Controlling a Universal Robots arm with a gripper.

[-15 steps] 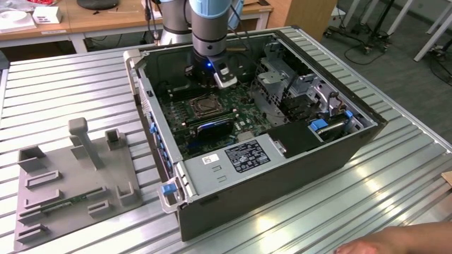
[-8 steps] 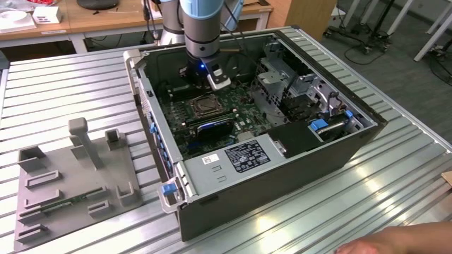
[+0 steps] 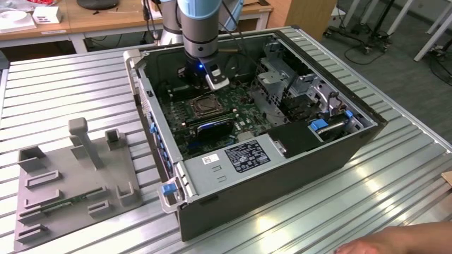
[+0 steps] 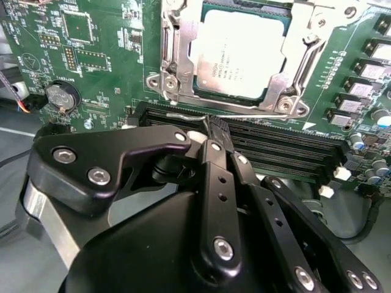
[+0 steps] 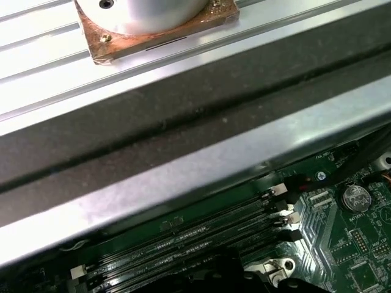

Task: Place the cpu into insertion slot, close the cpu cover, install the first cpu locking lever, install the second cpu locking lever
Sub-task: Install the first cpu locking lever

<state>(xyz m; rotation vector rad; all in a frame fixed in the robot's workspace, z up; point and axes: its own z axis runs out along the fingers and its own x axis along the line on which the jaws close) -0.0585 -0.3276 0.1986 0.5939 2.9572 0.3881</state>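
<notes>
Open computer case [image 3: 233, 174] lay on its side on a ribbed aluminium table [image 3: 63, 95], centre of the exterior view. Grey arm [image 3: 200, 26] came down from the top centre into the case, with the gripper [image 3: 203, 79] just above the insertion slot [image 3: 205, 106] on the green motherboard [image 3: 244, 114]. Drive cage and cable bundles [image 3: 297, 90] crowded the exterior view's right side of the case. Grey metal housing with a black label [image 3: 247, 155] sat lower centre. Grey moulded fixture [image 3: 71, 174] was at lower left, well apart from the case. A person's hand [image 3: 395, 244] was at the lower right corner.

In the second wrist view, the black, bolted gripper [image 4: 206, 128] links blocked much of the board. Its fingertips looked drawn together, closed, at a thin wire lever [image 4: 244, 115]; a grip on it could not be confirmed. The cpu [image 4: 241, 54], flat with a matte silver top, sat in the slot. The cpu cover [image 4: 174, 55], a shiny stamped frame, lay around it. Long black memory slots [image 4: 275, 152] ran between gripper and socket, and a round coin battery [image 4: 63, 96] sat nearby.

The first wrist view showed the case's grey wall rim [image 5: 201, 159], memory slots and a round metal base [image 5: 153, 15] on the table.
</notes>
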